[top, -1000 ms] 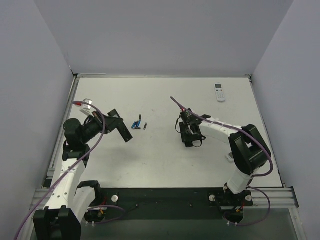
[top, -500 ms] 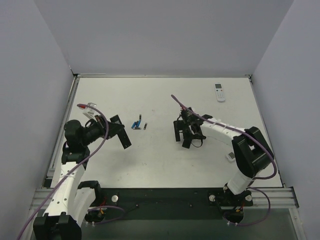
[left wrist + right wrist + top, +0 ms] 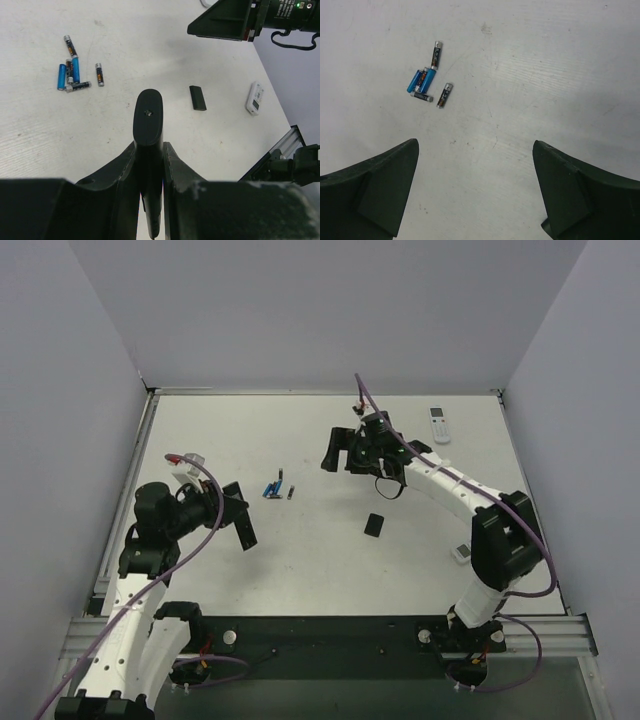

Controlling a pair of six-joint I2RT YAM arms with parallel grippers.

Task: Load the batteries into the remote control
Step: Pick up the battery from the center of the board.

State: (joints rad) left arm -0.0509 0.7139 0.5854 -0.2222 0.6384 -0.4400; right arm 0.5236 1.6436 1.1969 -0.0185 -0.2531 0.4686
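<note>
Table (image 3: 300,570): white, walled in on three sides, carries everything below.

Right arm (image 3: 450,490): reaches from the near-right base toward the far middle of the table.

Left arm (image 3: 150,540): sits over the left edge, wrist turned toward the table centre.

Right gripper (image 3: 475,150): jaws spread wide, nothing between them. Hangs above bare table, to the right of the batteries and apart from them.

Left gripper (image 3: 150,147): clamped tight on the remote control (image 3: 148,115), one finger on each broad face. Grips it around the middle, both ends sticking out past the fingers.

Remote control: slim black bar, held over the left part of the table, near side of the batteries, not touching them. Faces away in the wrist view; no buttons readable there.

White remote (image 3: 438,425): lies flat at the far right of the table, well away from both grippers.

Small white remote (image 3: 461,553): lies beside the right arm, near right.

Small black flat piece (image 3: 374,525): lies alone on the table right of centre, between the batteries and the small white remote.

Batteries (image 3: 75,70): loose cluster on the table left of centre. Two bright blue, the rest dark with metal ends. One dark cell lies just off to the far side, another just to the right; the others touch or nearly touch.
</note>
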